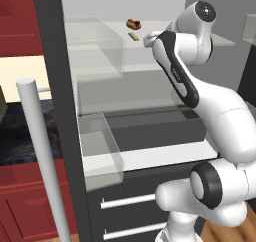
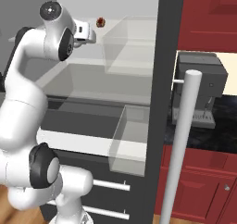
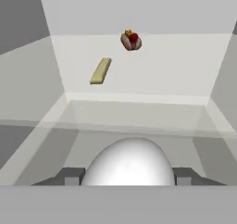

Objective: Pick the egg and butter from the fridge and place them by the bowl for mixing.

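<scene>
In the hand view the white egg (image 3: pixel 129 160) bulges between my two dark fingertips (image 3: pixel 71 177), and my gripper (image 3: pixel 127 177) is shut on it. Beyond it, on the pale upper shelf of the fridge (image 1: pixel 55 86), lies the yellow-tan butter (image 3: pixel 101 71) stick, also seen from the left base (image 1: pixel 133 36). From the bases, my gripper (image 1: pixel 149 39) (image 2: pixel 86 33) reaches in at that shelf's front edge, short of the butter. The bowl is out of view.
A brown-red lumpy item (image 3: pixel 131 40) (image 1: pixel 133 24) (image 2: pixel 100 22) sits behind the butter near the back wall. Translucent bins (image 1: pixel 97 46) (image 2: pixel 132 42) line the shelves. The open door's long grey handle (image 1: pixel 42 156) (image 2: pixel 183 144) stands close. Red cabinets (image 2: pixel 208 15) flank the fridge.
</scene>
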Controlling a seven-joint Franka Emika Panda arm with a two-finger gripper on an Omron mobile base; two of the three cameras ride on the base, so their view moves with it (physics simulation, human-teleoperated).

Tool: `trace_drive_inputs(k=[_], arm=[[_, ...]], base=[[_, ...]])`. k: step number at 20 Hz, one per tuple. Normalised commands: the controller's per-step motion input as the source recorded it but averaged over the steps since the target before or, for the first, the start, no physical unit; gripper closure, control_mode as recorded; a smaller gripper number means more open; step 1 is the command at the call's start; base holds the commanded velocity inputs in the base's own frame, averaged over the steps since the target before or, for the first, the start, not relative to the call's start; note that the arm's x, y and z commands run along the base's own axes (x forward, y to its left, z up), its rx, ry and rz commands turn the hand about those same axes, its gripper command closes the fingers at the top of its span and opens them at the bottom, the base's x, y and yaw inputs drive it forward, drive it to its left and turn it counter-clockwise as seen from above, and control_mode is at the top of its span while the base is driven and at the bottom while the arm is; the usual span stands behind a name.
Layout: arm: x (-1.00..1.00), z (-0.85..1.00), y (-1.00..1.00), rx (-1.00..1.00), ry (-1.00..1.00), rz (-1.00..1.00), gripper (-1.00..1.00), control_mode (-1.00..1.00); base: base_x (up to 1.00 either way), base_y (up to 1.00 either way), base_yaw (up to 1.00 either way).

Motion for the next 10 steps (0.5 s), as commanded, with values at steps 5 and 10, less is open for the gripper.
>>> trace_drive_inputs(k=[5,10], arm=[[-0.78,-0.23,0.0,0.0,0.01,-0.07,1.0,-1.0],[-0.55,-0.46,0.0,-0.02,0.07,-0.11,1.0,-1.0]], base=[[0.0,0.0,0.0],[0.0,0.0,0.0]])
